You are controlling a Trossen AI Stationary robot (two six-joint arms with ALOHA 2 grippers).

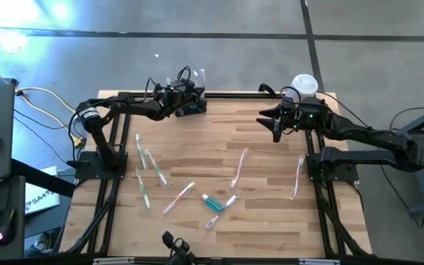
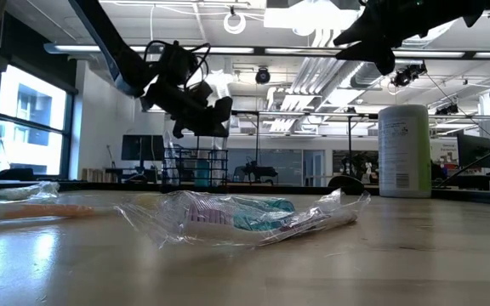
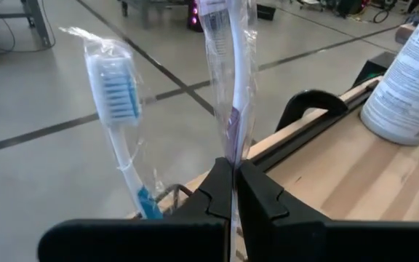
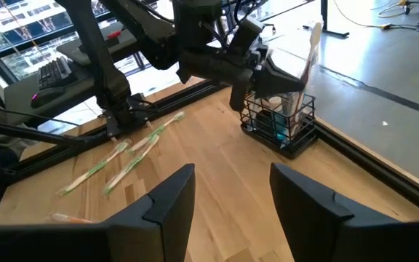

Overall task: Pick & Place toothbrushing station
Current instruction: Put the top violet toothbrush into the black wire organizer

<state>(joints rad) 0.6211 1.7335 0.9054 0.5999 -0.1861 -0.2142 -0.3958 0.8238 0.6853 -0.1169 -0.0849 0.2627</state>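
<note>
Rack [image 4: 280,124] at the far edge; our left gripper [image 3: 233,191] pinches a wrapped toothbrush [image 3: 228,69] over it, right gripper [image 4: 228,204] wide.

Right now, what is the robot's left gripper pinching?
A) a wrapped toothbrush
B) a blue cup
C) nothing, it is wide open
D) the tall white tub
A: in the left wrist view the left gripper is shut on a wrapped toothbrush, which stands up between its fingers over the black wire holder at the table's far edge.
</note>
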